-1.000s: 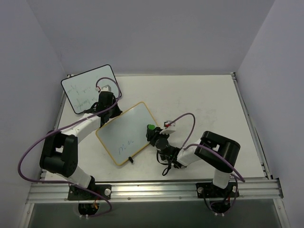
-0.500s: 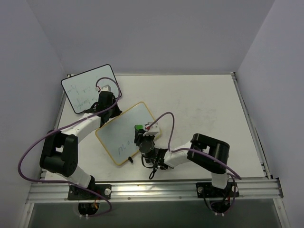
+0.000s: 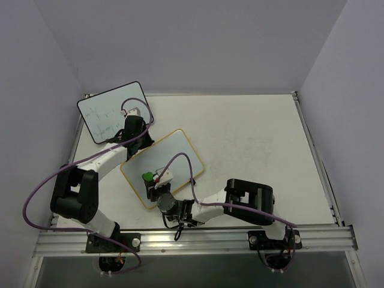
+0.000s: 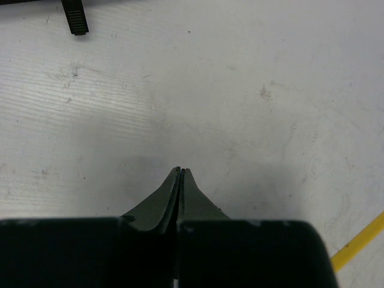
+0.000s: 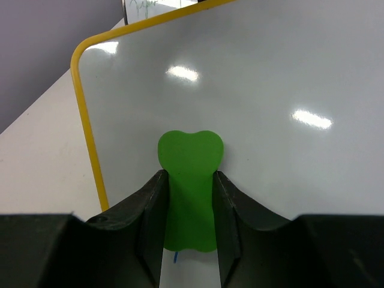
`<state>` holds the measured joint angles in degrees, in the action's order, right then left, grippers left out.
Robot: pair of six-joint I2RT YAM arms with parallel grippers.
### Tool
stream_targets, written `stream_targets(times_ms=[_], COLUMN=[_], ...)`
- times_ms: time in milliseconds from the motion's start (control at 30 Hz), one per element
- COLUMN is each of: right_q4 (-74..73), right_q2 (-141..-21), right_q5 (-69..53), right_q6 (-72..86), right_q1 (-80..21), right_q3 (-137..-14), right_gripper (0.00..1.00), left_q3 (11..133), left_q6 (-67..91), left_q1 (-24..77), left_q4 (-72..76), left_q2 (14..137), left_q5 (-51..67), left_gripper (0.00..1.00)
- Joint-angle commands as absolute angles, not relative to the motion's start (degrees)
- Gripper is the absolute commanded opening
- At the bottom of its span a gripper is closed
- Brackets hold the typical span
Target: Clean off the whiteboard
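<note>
The whiteboard (image 3: 171,157) with its thin yellow frame stands propped at a slant, left of the table's middle. My right gripper (image 3: 150,179) is over its near-left part, shut on a green eraser (image 3: 146,176). In the right wrist view the green eraser (image 5: 191,174) lies flat on the whiteboard (image 5: 270,90) between the fingers of the right gripper (image 5: 189,175), close to the yellow frame (image 5: 87,126). A short blue stroke (image 5: 176,257) shows just behind the eraser. My left gripper (image 3: 135,135) sits by the board's far-left edge; in its wrist view the left gripper (image 4: 180,171) is shut on nothing, over bare table.
A black-framed whiteboard (image 3: 113,111) with writing on it stands propped at the back left, and its black foot (image 4: 75,18) shows in the left wrist view. A strip of the yellow frame (image 4: 360,243) crosses that view's lower right corner. Grey walls close in the table.
My right gripper has swept the green eraser leftward across the whiteboard, from near its right edge to its near-left part. The left arm has not moved.
</note>
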<state>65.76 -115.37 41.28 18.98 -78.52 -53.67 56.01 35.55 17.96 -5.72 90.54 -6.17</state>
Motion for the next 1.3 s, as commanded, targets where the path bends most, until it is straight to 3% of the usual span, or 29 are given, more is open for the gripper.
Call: stream_targets(times_ms=[0, 467, 1267], right_q4=[54.2, 50.5, 45.2], right_q2=[-119.9, -113.6, -113.4], right_q5=[38.6, 45.5, 48.4], right_q6=[19.8, 34.5, 39.7], right_q1=[-78.0, -69.2, -66.6], right_q3=[-52.1, -42.1, -42.7], right_gripper=[0.03, 0.0, 0.0], left_q3=[55.5, 55.5, 55.5], left_q6=[34.8, 34.5, 34.4], left_q1=[20.0, 20.0, 20.0], left_q4=[-9.8, -9.9, -10.2], left_q2=[92.0, 92.4, 92.6], left_q5=[-4.4, -4.8, -5.1], left_gripper=[0.02, 0.02, 0.02])
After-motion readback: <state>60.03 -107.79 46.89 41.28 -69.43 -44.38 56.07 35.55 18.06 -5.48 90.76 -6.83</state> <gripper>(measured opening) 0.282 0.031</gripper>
